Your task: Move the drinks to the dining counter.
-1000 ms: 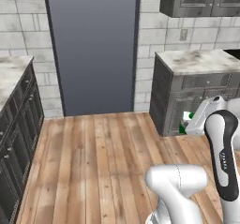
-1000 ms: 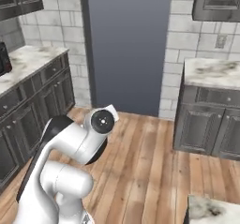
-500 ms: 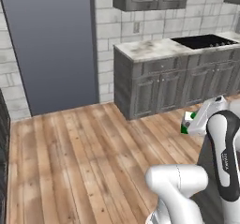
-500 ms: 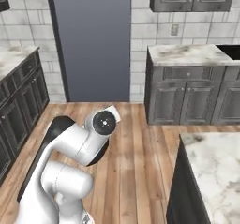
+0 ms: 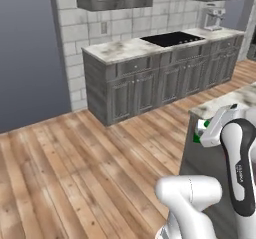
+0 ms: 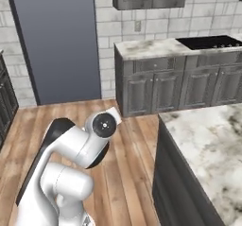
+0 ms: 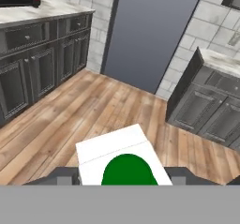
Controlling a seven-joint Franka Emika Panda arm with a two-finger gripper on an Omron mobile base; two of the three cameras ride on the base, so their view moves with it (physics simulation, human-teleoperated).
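Note:
The green-and-white carton sits between my gripper's dark fingers, which are shut on its sides. In the left base view the carton shows as a small white and green patch at the gripper, held up beside the corner of the dining counter. The dining counter's veined marble top fills the lower right of the right base view, over a dark side panel. The wine bottle and the beer bottle are out of view.
A marble counter on grey cabinets runs along the back wall with a black cooktop and a coffee machine. A tall grey panel stands at the left. Open wood floor lies between them.
The whole scene has slid left in both base views, so the base has moved; the back cabinets and the island corner came into view. The carton stays in the gripper.

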